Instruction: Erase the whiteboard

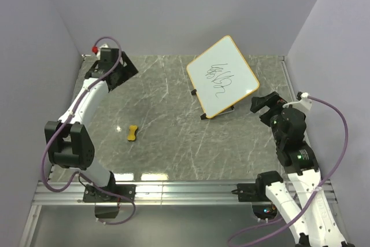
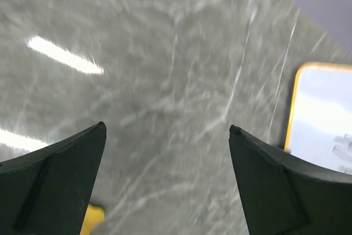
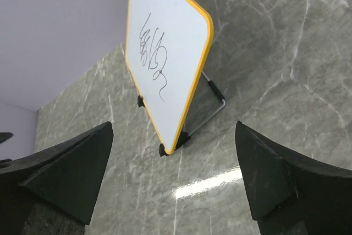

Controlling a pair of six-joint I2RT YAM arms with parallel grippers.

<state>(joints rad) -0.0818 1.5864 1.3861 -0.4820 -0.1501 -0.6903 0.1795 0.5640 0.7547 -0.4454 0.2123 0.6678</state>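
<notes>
The whiteboard [image 1: 222,75] stands tilted on its wire stand at the back right of the table, orange-framed, with black scribbles on it. It also shows in the right wrist view [image 3: 162,53] and at the right edge of the left wrist view [image 2: 324,111]. The yellow bone-shaped eraser [image 1: 133,133] lies on the table at the left middle; a corner of it shows in the left wrist view [image 2: 93,218]. My left gripper [image 1: 128,66] is open and empty at the back left, high above the table. My right gripper [image 1: 264,101] is open and empty, just right of the whiteboard.
The grey marble tabletop [image 1: 167,143] is enclosed by pale walls on the left, back and right. An aluminium rail [image 1: 185,188] runs along the near edge by the arm bases.
</notes>
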